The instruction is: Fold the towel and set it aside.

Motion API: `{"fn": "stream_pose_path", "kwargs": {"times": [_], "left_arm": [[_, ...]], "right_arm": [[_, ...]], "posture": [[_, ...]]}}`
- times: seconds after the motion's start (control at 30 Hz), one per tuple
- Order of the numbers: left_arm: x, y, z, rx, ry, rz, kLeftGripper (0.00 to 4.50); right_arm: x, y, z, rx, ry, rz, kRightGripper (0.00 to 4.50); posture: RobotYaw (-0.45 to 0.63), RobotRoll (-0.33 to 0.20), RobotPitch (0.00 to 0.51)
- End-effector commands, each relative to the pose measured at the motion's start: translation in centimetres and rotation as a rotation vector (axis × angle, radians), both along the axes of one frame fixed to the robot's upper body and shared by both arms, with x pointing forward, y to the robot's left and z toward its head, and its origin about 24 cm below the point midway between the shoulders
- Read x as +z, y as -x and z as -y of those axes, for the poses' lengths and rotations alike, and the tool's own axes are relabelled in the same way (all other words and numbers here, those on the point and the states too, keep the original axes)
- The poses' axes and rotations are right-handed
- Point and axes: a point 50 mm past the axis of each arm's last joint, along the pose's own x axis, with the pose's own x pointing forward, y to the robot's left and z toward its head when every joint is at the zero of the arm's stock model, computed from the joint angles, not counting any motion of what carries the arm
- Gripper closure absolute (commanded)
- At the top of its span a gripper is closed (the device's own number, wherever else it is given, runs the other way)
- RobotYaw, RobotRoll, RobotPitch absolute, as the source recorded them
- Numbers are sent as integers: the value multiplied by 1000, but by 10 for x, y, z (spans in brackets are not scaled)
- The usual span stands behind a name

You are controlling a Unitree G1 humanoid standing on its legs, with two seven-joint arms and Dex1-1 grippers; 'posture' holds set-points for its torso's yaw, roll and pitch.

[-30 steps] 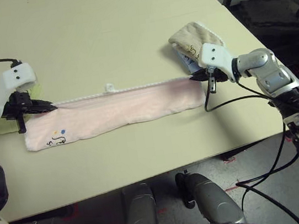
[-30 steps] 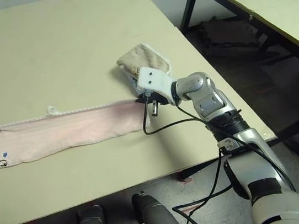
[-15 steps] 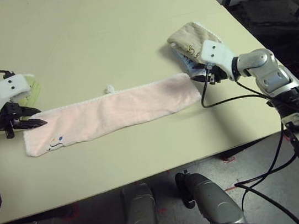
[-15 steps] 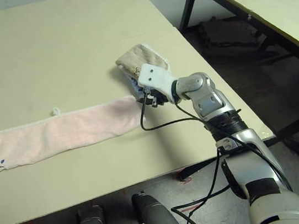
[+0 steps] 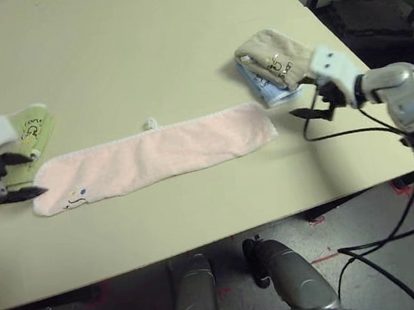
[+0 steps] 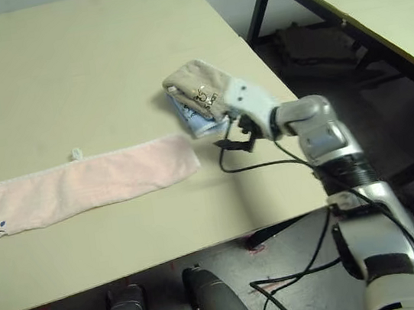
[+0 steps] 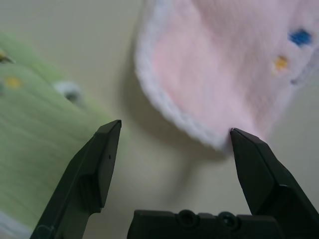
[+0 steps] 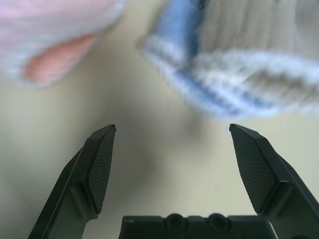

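Observation:
The pale pink towel (image 5: 153,156) lies flat on the table as a long folded strip, its dark logo at the left end and a small white tag on the far edge. My left gripper (image 5: 29,174) stands open just off the towel's left end, with nothing between its fingers; the left wrist view shows the towel's white-edged corner (image 7: 219,74) beyond the open left gripper (image 7: 174,128). Off the towel's right end my right gripper (image 5: 303,111) hovers open and empty. In the right wrist view the right gripper (image 8: 172,128) faces bare table, the towel's corner (image 8: 55,55) off to one side.
A light-green folded towel (image 5: 26,138) lies just behind my left gripper. A tan folded towel (image 5: 274,53) rests on a blue one (image 5: 269,92) beside my right gripper. A black cable (image 5: 335,135) hangs from the right wrist. The table's right edge (image 6: 321,146) is close.
Both grippers opened and let go of the towel's ends, then drew outward away from it. The towel now lies slack on the table.

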Motion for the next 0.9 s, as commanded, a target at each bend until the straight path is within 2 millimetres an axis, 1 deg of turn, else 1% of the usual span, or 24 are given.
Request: {"fn": "stream_pose_path", "kwargs": {"times": [0.03,0.1,0.17,0.23,0.3,0.37,0.47,0.53,0.6,0.67,0.8,0.9], "left_arm": [[9,13,-5,10,46,41,26],[10,19,-7,6,66,54,26],[11,21,-4,-34,114,74,26],[12,19,3,-92,190,124,26],[14,16,11,-140,287,211,26],[14,16,16,-168,361,265,26],[16,17,17,-151,552,352,26],[12,22,15,-132,615,362,26],[6,28,14,-124,631,347,26],[1,32,13,-127,617,328,26],[-3,36,12,-133,601,321,26],[-5,38,13,-140,595,315,26]], "right_arm": [[-3,21,-2,57,-39,-144,0],[-9,32,-4,71,-70,-253,0],[-11,36,-10,57,-158,-341,0],[-12,30,-14,-32,-276,-441,0],[-13,19,-17,-118,-382,-518,0],[-13,11,-20,-172,-462,-578,0],[-15,0,-26,-246,-540,-670,0],[-15,-8,-29,-306,-600,-748,0],[-17,-13,-30,-374,-637,-823,0],[-20,-15,-27,-431,-653,-858,0],[-23,-19,-20,-533,-716,-912,0],[-25,-20,-20,-569,-736,-941,0]], "posture": [[-61,0,197],[-53,0,196],[-48,0,194],[-44,0,196],[-41,0,196],[-41,0,196],[-40,0,196],[-37,0,196],[-33,0,194],[-31,0,194],[-27,0,194],[-27,0,194]]}}
